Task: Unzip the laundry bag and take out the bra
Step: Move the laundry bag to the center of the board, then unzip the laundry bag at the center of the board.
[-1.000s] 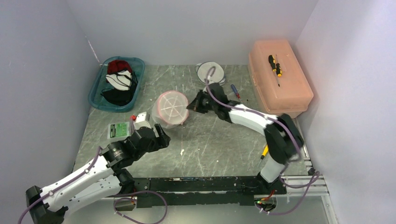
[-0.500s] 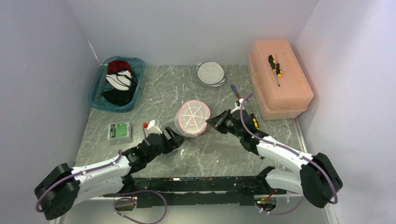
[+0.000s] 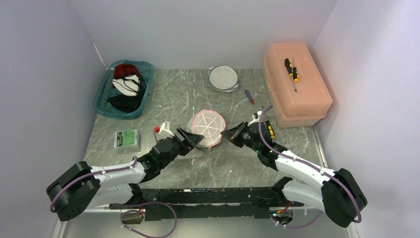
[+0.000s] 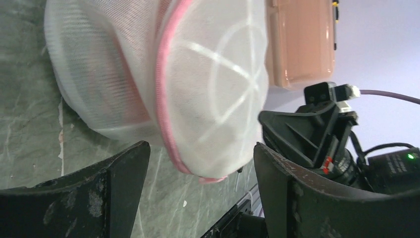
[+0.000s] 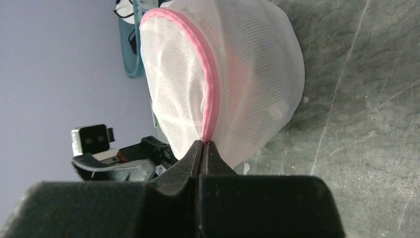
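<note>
The right tool (image 5: 203, 145), shut, pinches the laundry bag (image 5: 247, 74) at its pink zip (image 5: 210, 84). The left tool (image 4: 198, 166), wide open and holding nothing, should clamp the mesh before any pull.

Left of laundry bag (image 3: 207, 127): left claw (image 3: 190, 140), jaws wide, at the bag's near-left edge.
Right of bag: right claw (image 3: 227, 135) pinched on the pink seam, its arm trailing behind.
Behind bag: open bench (image 3: 188, 94) up to a white pad (image 3: 223, 78).
Before bag: open bench between both arms.
Further right: blue screwdriver (image 3: 249, 96), yellow screwdriver (image 3: 269, 129), then a pink box (image 3: 296, 84).
</note>
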Controlling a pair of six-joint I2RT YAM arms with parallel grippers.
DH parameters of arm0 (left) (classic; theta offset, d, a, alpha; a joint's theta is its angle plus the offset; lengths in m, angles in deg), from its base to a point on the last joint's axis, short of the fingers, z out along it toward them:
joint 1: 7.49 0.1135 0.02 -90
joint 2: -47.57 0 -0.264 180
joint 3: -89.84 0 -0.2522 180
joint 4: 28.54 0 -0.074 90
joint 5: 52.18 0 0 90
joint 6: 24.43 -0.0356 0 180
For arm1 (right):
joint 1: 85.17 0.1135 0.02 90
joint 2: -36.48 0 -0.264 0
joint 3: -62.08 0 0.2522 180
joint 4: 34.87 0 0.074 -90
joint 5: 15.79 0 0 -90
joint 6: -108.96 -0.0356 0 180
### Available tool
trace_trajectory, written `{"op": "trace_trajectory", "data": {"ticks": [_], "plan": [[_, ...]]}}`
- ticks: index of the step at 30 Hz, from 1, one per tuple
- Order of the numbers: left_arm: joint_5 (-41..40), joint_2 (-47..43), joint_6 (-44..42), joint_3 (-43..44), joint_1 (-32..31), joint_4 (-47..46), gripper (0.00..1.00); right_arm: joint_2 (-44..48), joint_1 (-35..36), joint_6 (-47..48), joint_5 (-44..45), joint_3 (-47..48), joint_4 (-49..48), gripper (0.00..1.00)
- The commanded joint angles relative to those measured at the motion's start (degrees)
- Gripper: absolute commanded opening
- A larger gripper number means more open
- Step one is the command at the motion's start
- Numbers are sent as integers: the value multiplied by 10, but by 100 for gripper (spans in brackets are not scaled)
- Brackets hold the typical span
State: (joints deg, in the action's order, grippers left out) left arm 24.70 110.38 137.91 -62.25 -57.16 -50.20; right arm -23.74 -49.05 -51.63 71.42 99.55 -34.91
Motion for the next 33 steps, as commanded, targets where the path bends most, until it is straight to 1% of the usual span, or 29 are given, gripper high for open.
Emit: {"op": "trace_trajectory", "data": {"ticks": [1, 3, 6, 9, 13, 17, 22, 25, 27, 28, 29, 30, 32, 33], "plan": [[12, 25, 32, 9, 4, -51, 81, 21, -6, -10, 10, -7, -33, 0], [20, 35, 38, 9, 6, -52, 82, 21, -6, -10, 6, -8, -35, 0], [31, 55, 40, 3, 15, -85, 80, 19, -8, -6, -5, -5, -34, 0], [42, 72, 31, 0, 27, -135, 74, 23, -8, -6, -14, -11, -42, 0], [65, 98, 20, 15, 32, -161, 65, 21, -8, -11, -23, -20, -49, 0], [74, 133, 24, 7, 34, -217, 54, 21, -8, -10, -26, -20, -47, 0], [79, 149, 25, 1, 34, -248, 41, 24, -8, -10, -27, -22, -45, 0], [85, 147, 17, 2, 34, -255, 26, 30, -8, 1, -28, -21, -37, 0], [88, 136, 14, 5, 34, -241, 19, 37, -9, 33, -34, -13, -21, 0], [90, 129, 12, 8, 34, -230, 15, 45, -9, 54, -34, -4, 3, 7], [91, 120, 9, 11, 34, -216, 11, 53, -8, 79, -34, 3, 20, 18], [93, 109, 7, 16, 34, -200, 5, 67, -8, 102, -34, 10, 37, 31], [95, 87, 6, 29, 34, -154, 3, 95, -8, 156, -23, 31, 83, 55], [96, 77, 5, 37, 35, -128, 3, 112, -8, 186, -20, 39, 103, 63]]}}
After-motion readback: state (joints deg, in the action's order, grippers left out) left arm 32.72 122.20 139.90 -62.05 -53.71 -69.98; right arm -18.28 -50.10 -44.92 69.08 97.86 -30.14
